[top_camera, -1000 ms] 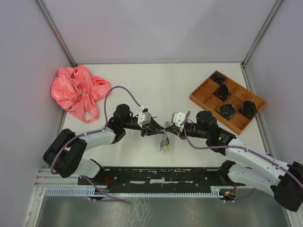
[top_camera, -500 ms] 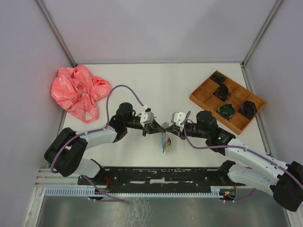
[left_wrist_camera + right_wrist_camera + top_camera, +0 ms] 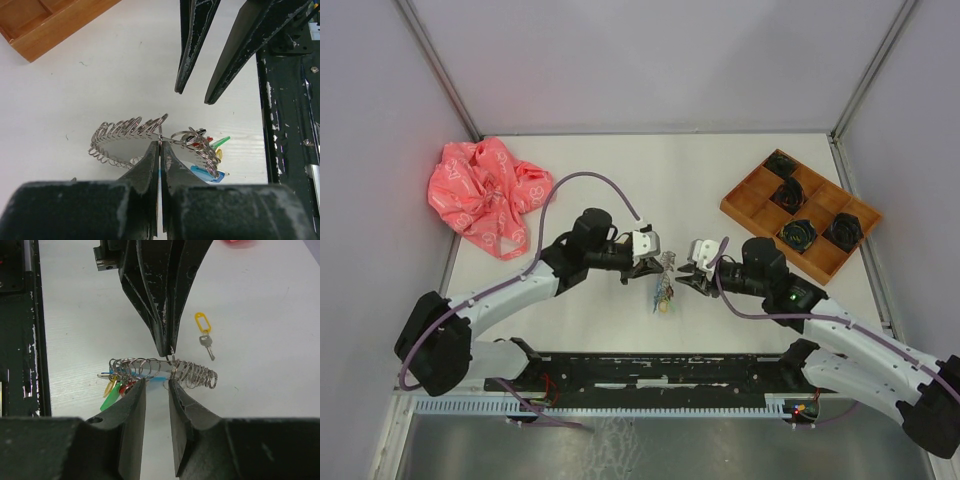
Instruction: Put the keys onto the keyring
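Observation:
A large keyring (image 3: pixel 127 137) strung with several small wire rings hangs just above the white table. My left gripper (image 3: pixel 160 144) is shut on its wire. Keys with coloured tags (image 3: pixel 207 152) bunch at one end of the ring. From above, the ring and keys (image 3: pixel 663 288) dangle below the left gripper (image 3: pixel 655 263). My right gripper (image 3: pixel 156 385) is open just short of the keyring (image 3: pixel 165 369), its fingers (image 3: pixel 192 50) apart and holding nothing. A loose key with a yellow tag (image 3: pixel 204 332) lies on the table beyond the ring.
A wooden compartment tray (image 3: pixel 732 205) holding black objects sits at the right. A crumpled pink bag (image 3: pixel 485 190) lies at the far left. A black rail (image 3: pixel 650 370) runs along the near table edge. Grey walls enclose the table.
The right gripper has let go of the keyring, opened and backed off slightly. The left gripper has closed on the ring, and the keys swung.

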Robot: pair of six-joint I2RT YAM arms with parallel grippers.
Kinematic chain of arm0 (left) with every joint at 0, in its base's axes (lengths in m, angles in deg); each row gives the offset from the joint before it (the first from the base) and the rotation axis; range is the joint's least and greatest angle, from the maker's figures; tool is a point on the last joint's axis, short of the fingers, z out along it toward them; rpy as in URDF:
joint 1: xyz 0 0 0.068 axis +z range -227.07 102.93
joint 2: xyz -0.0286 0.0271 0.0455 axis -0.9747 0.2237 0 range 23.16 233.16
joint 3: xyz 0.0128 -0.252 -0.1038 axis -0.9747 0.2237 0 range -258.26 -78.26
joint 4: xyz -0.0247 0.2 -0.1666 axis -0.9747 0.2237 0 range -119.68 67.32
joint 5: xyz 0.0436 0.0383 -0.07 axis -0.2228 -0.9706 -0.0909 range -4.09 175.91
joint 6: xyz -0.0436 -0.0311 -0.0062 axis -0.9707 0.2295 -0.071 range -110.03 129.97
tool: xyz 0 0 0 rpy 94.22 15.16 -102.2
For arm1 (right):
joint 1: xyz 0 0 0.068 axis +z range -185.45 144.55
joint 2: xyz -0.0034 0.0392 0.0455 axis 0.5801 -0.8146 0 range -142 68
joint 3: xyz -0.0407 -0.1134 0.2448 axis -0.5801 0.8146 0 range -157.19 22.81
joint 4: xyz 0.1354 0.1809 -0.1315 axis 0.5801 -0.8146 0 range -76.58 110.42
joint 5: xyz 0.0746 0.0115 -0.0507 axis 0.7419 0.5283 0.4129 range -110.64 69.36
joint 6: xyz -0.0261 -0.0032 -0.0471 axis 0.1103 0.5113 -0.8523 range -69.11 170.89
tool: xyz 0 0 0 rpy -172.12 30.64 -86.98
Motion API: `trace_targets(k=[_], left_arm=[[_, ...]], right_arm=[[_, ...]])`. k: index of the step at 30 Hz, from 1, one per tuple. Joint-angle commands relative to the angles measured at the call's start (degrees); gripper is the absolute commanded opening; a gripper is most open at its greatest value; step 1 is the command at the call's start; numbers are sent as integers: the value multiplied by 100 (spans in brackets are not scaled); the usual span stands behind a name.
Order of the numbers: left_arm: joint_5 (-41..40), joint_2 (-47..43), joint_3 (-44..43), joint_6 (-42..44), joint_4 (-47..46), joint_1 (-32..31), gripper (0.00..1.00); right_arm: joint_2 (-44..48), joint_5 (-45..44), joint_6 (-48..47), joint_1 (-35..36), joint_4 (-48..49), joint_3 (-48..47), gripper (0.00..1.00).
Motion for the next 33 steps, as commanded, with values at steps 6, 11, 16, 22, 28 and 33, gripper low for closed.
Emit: trace_targets(k=[6, 11, 16, 22, 28, 33], left_arm=[[-513, -407, -329, 402, 606, -162, 3], [-379, -438, -321, 435, 604, -183, 3], [-296, -465, -314, 458, 597, -200, 3], [-162, -510, -273, 532, 608, -226, 3], [-348, -484, -391, 535, 804, -268, 3], [-596, -425, -540, 431, 990, -329, 3]], right_arm=[[-581, 537, 143, -11, 610, 20, 27], [-825, 500, 209, -27, 944, 44, 23], [-1081, 617, 321, -79, 1312, 66, 22], [-1298, 353, 681, -309, 1813, 224, 22], [-793, 29, 529, -388, 1388, 413, 32], [-381, 823, 372, -392, 1126, 436, 32]])
